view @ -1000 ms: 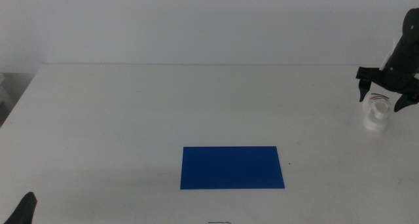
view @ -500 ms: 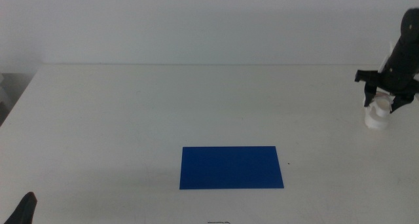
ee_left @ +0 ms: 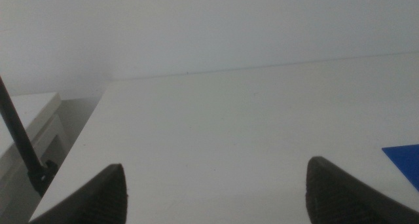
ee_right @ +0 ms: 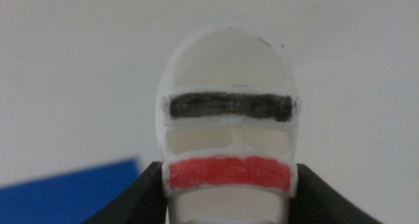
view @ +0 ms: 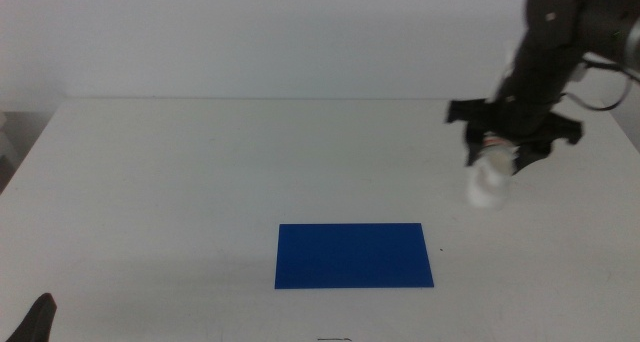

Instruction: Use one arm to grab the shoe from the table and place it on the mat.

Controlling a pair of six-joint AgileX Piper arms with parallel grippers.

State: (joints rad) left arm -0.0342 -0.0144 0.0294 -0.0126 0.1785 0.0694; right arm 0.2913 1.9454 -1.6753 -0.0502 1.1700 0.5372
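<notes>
The right gripper [view: 497, 154] is closed on the shoe [view: 487, 182], one jaw on each side of it, and holds it above the table [view: 200, 172], up and to the right of the blue mat [view: 354, 255]. The shoe looks blurred, probably tilted. The left gripper [ee_left: 216, 185] waits with its jaws wide apart at the near left corner.

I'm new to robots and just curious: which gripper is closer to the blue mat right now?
Right. The right gripper holds the shoe above the table, just beyond the mat's far right corner. The left gripper waits at the near left edge, farther away.
</notes>
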